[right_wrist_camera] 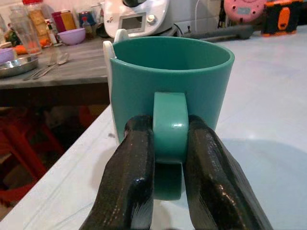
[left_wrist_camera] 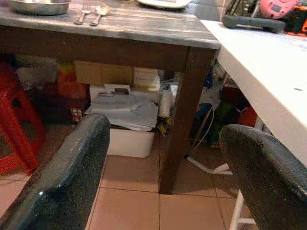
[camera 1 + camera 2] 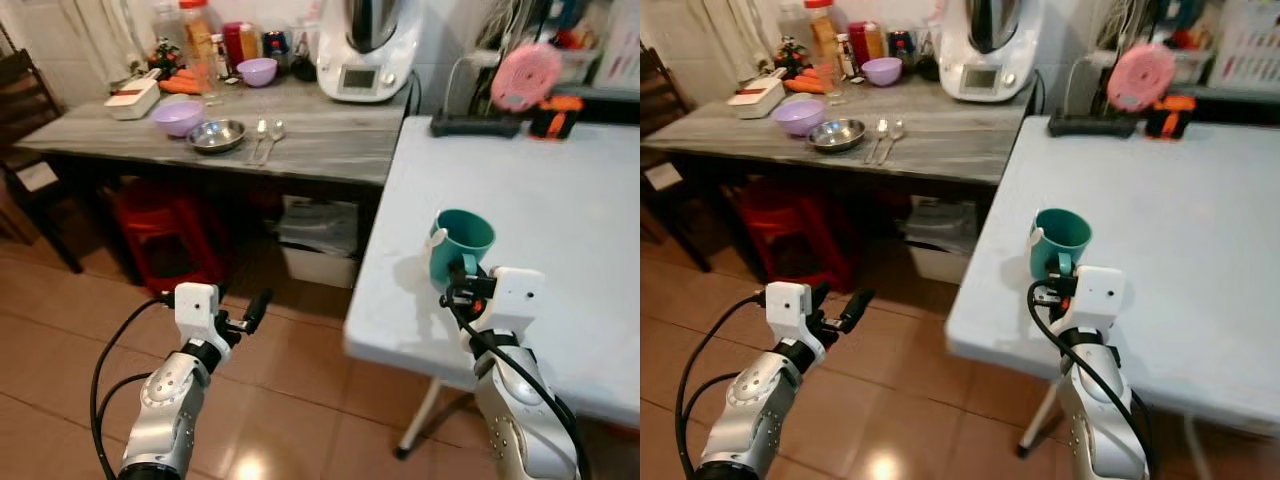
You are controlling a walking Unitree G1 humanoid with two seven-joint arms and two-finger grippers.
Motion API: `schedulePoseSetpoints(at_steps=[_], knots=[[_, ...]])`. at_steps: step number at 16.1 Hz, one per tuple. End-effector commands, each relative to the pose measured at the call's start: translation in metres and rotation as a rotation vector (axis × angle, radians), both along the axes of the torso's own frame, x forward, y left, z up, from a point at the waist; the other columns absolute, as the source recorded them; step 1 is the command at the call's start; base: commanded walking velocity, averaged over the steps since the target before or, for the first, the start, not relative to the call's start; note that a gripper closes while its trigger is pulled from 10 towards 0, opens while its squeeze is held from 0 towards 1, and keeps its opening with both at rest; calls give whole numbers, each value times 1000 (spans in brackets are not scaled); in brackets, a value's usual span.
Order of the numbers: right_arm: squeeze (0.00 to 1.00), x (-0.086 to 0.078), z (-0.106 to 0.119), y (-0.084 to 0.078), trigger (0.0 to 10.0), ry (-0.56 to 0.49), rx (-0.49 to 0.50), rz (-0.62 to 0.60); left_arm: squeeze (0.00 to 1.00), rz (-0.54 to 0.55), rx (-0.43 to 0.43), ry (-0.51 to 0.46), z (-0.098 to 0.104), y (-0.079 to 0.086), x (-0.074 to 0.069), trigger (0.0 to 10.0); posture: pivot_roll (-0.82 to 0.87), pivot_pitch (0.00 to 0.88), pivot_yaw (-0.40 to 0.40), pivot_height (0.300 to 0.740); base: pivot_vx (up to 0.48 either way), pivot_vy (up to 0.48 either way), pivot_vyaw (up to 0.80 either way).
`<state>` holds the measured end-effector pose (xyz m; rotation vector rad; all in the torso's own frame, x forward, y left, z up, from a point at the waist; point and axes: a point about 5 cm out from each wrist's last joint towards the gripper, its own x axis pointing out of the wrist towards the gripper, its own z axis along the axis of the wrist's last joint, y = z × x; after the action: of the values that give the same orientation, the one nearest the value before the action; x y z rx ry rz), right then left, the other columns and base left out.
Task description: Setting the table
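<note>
The right claw (image 1: 169, 191) pinches the handle of the teal mug (image 3: 462, 243), which is held upright in the air near the front-left corner of the white worktop (image 3: 560, 230). The left claw (image 2: 163, 182) hangs with fingers spread over the tiled floor (image 3: 290, 400), left of that worktop.

The right arm reaches forward toward eleven o'clock, its gripper (image 1: 169, 158) pinched tight on the handle of a teal mug (image 1: 169, 76), a black finger pressing on each side. The left arm points toward one o'clock, lower, its gripper (image 2: 163, 167) spread wide and holding nothing.
</note>
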<state>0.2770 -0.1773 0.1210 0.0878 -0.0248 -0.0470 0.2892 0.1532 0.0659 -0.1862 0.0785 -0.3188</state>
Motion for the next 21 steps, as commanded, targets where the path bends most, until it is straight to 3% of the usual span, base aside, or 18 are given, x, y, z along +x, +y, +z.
schedulePoseSetpoints(at_steps=[1,17,21], knots=[[0,0,5,-5,10000,-24,-6,-26,0,-12,14,-2,1,-4,2,10000,-154,0,91,740,0,480,0],[0,-2,6,-6,10000,-54,-25,-60,0,51,25,-40,7,-6,10,10000,-146,0,102,740,0,480,0],[0,-2,5,-4,10000,-58,-26,-58,0,48,24,-56,9,-2,10,10000,-144,0,105,740,0,0,0]])
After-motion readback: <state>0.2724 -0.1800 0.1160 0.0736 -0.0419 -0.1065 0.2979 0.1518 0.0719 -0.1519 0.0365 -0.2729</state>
